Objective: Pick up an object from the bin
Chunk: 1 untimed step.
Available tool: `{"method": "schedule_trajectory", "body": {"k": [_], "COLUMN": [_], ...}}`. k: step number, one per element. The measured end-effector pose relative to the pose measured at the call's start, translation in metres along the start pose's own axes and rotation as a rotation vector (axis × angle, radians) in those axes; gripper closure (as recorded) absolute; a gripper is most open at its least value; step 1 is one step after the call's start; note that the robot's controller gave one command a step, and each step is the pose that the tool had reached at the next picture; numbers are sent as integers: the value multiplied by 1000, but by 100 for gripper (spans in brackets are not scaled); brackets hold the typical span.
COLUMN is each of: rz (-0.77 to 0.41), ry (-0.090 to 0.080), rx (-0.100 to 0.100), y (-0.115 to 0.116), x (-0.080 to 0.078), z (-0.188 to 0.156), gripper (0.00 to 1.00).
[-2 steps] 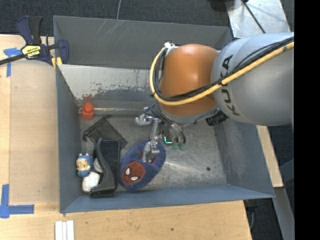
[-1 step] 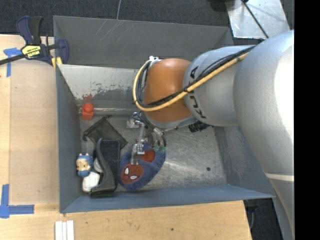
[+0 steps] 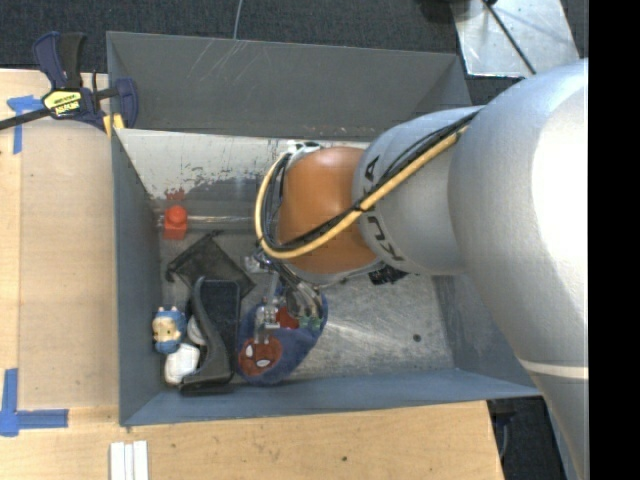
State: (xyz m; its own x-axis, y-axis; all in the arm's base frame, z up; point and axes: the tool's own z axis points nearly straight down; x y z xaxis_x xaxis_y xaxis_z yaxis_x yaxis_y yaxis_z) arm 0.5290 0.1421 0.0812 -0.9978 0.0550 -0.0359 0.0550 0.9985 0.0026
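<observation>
Basically pick not done yet: nothing visibly lifted, everything lies on the floor of the bin [image 3: 135, 268]. Gripper [image 3: 268, 318] is down low in the lower-middle of the frame, right at the top edge of a blue rounded thing [image 3: 288, 356] with red patches, which sits on the bin floor near the front wall. Cannot tell if it touches that thing or just hangs over it, and cannot tell whether the gripper is released or clenched; the tool end is too cluttered to read. Left to do, by my guess: get a grip, close, raise clear of the bin. Pose: arm [image 3: 500, 198] comes in from the right of the frame, big grey links fill the upper right, orange cover [image 3: 315, 208] at the wrist sits mid-frame with a yellow cable [image 3: 400, 183] looped round it, tool pointing steeply down and toward the lower left. Neighbours: black flat piece [image 3: 218, 313] just left of the gripper, small figurine [image 3: 168, 326] further left, orange-capped item [image 3: 176, 218] up by the back wall, well apart.
</observation>
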Motion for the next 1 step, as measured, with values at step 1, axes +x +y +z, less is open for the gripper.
{"method": "schedule_trajectory", "body": {"k": [1], "rz": [0], "ry": [27], "rx": [-1], "y": [3], "x": [5], "z": [-1], "gripper": [100]}}
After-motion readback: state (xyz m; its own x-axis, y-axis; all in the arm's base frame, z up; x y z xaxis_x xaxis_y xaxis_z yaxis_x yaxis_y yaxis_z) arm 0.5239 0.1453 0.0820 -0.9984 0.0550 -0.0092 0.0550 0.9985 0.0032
